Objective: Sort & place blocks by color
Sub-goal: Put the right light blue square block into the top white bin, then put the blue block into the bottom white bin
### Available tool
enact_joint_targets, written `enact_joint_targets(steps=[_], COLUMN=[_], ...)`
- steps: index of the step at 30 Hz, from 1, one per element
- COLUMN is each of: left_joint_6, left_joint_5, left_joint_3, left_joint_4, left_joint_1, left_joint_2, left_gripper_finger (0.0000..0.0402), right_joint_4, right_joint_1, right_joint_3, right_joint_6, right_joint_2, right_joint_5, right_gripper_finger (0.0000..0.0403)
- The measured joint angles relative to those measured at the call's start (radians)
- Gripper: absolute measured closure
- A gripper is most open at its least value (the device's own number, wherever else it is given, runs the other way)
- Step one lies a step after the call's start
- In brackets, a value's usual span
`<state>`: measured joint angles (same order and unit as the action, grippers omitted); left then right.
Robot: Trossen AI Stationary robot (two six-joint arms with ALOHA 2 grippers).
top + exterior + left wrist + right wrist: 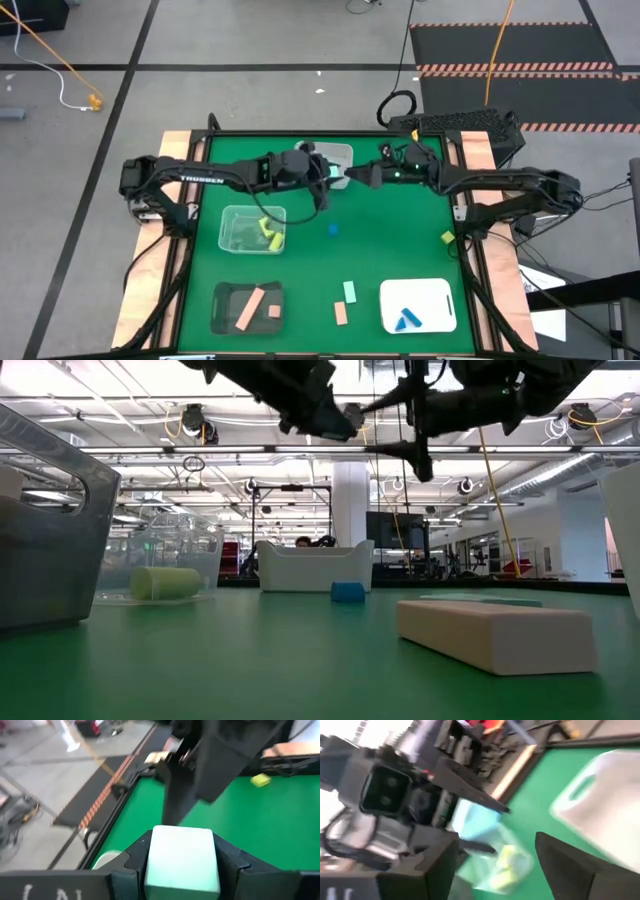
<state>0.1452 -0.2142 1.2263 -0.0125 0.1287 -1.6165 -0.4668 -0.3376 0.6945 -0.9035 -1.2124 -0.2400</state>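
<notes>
My left gripper (333,178) is high over the table's far middle, shut on a mint green block (182,860). My right gripper (352,177) faces it from the right, open (495,840), its fingers just short of the block (475,820). Whether they touch it I cannot tell. Loose on the green table lie a blue cylinder (333,230), a mint bar (350,292), a tan-pink bar (341,313) and a yellow block (447,238). My left gripper pinches the mint green block between its two fingers, one on each of two opposite side faces (150,865). The fingers lie about level, pointing toward the table's right. The block is lifted clear of the table and its free end sticks out toward the right gripper.
A clear container (252,228) holds yellow blocks, a dark tray (222,308) holds tan-pink ones, and a white tray (440,300) holds blue ones. A pale tray (340,152) stands at the far edge under the grippers. Open green surface lies between the containers.
</notes>
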Motion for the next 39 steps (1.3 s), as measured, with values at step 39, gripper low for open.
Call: enact_joint_targets(steps=[39], left_joint_6=[-0.754], left_joint_5=[0.000], left_joint_3=[-0.001], left_joint_4=[-0.111], left_joint_1=[0.207], left_joint_2=[-0.225], left_gripper_finger=[0.0131], right_joint_4=[0.488], right_joint_1=[0.209], right_joint_3=[-0.001], right_joint_6=[0.316], right_joint_2=[0.079], right_joint_5=[0.264], right_gripper_finger=[0.0147])
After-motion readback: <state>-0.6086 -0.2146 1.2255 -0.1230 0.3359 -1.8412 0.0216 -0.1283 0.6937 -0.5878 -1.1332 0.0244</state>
